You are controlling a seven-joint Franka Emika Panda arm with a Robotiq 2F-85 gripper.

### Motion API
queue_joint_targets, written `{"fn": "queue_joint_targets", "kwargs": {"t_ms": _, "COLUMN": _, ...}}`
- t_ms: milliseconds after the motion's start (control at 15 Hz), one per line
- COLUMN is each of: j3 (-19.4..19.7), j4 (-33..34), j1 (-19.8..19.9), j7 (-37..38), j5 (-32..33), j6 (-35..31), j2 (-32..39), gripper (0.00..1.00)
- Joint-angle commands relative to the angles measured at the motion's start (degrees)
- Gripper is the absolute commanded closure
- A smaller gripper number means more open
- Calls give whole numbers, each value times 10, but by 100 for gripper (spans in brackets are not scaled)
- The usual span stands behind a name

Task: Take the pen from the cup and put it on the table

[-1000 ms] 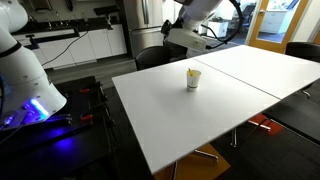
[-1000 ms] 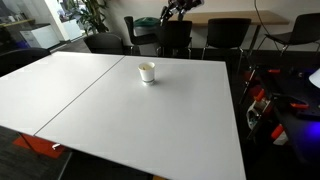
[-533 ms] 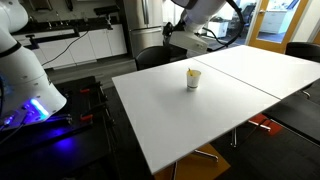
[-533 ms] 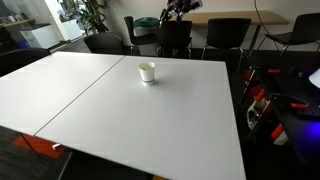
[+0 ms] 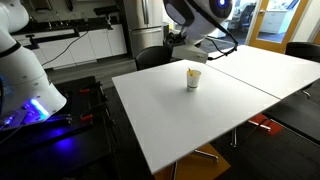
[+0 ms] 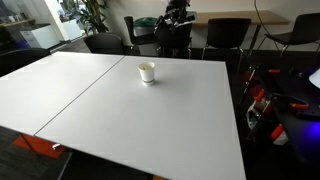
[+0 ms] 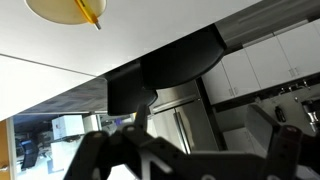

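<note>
The small white cup (image 5: 193,79) stands upright near the far edge of the white table (image 5: 190,125). It also shows in an exterior view (image 6: 147,72) and at the top of the wrist view (image 7: 62,9). The yellowish pen (image 5: 192,70) stands inside it, its tip poking past the rim in the wrist view (image 7: 92,16). My gripper (image 5: 186,42) hangs above and beyond the table's far edge, apart from the cup, and shows in an exterior view (image 6: 178,12). In the wrist view its fingers (image 7: 205,125) are spread wide and hold nothing.
Dark chairs (image 6: 228,32) stand along the table's far side, one (image 5: 152,57) just behind the cup. A seam (image 5: 250,82) joins this top to a second white top. My arm's white base (image 5: 25,75) and cabling are off to one side.
The arm has swung down and toward the table's far edge, bringing the gripper closer to the cup. Cup and pen have not moved.
</note>
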State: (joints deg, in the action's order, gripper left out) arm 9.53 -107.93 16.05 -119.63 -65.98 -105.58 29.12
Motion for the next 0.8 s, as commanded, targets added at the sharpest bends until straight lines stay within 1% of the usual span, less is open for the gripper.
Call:
{"fn": "queue_joint_targets", "kwargs": {"t_ms": 0, "j3": -11, "j4": 15, "j1": 8, "j7": -62, "j5": -38, "j6": -20, "j2": 23, "gripper": 0}}
{"fn": "queue_joint_targets", "kwargs": {"t_ms": 133, "j3": -14, "j4": 25, "j1": 6, "j7": -93, "j5": -63, "j6": -22, "j2": 37, "gripper": 0}}
{"fn": "queue_joint_targets", "kwargs": {"t_ms": 333, "j3": -17, "j4": 54, "j1": 0, "j7": -115, "j5": -77, "j6": -17, "j2": 65, "gripper": 0}}
{"fn": "queue_joint_targets", "kwargs": {"t_ms": 733, "j3": -25, "j4": 151, "j1": 3, "j7": -93, "j5": -87, "j6": -20, "j2": 150, "gripper": 0}}
